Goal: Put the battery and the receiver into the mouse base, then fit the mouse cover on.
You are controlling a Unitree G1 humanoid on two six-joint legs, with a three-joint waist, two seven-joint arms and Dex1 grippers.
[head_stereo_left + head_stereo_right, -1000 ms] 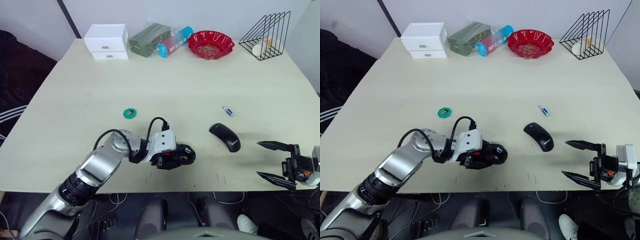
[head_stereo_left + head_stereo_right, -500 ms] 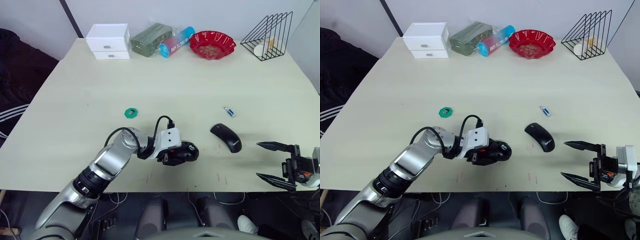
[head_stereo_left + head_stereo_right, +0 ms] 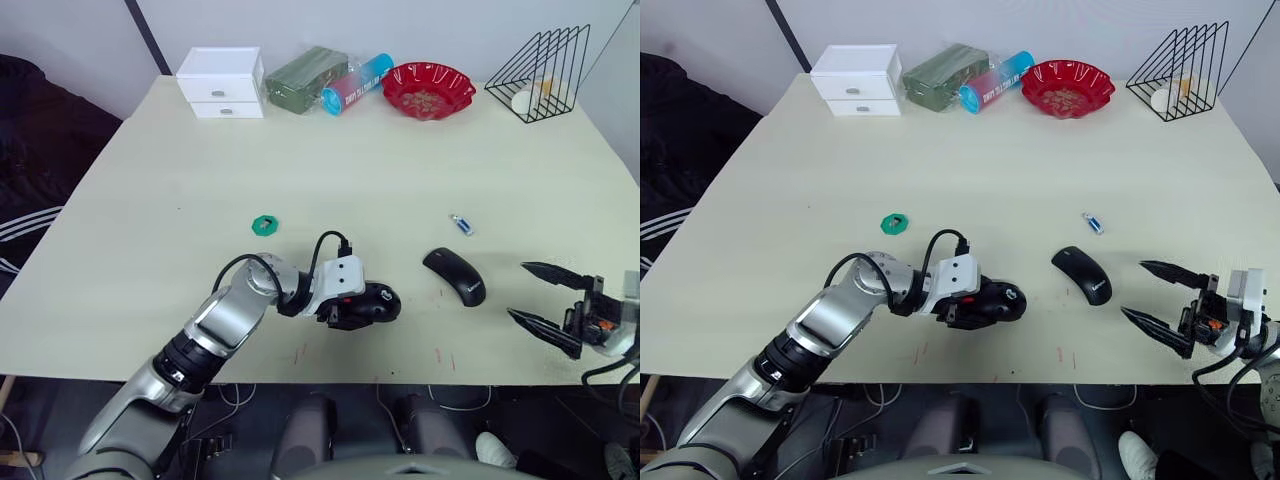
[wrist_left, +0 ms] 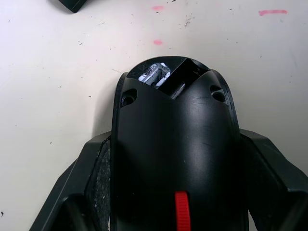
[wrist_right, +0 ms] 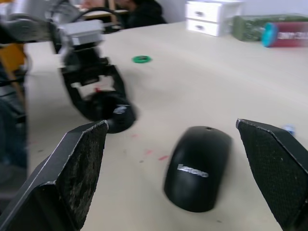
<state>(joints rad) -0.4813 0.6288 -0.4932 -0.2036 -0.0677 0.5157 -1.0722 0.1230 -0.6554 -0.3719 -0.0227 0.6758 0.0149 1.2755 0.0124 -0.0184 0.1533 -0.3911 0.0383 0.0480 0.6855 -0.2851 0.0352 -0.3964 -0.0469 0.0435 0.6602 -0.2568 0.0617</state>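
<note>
We see the left end effector (image 3: 362,305) closed around the mouse base (image 3: 378,304), which rests on the pale worktop (image 3: 340,170) near its front edge. In the left wrist view, the two black fingers (image 4: 91,178) press against either side of the mouse base, whose red scroll wheel (image 4: 181,216) faces the camera and whose open compartment (image 4: 166,77) lies at the far end.

To the right of the base, well apart from it, the mouse cover (image 3: 455,276) lies on the worktop with its glossy side up; in the right wrist view a small light mark sits near one end. The right end effector (image 3: 545,305) hovers by the worktop's front right corner, fingers spread wide and holding nothing, aimed toward the cover.

We note a small blue-and-silver object (image 3: 459,224) just beyond the cover, and a green ring (image 3: 264,225) beyond the left arm. Along the far edge stand a white drawer box (image 3: 221,81), a green packet (image 3: 305,73), a blue-capped tube (image 3: 355,84), a red bowl (image 3: 431,88) and a black wire rack (image 3: 540,60)
</note>
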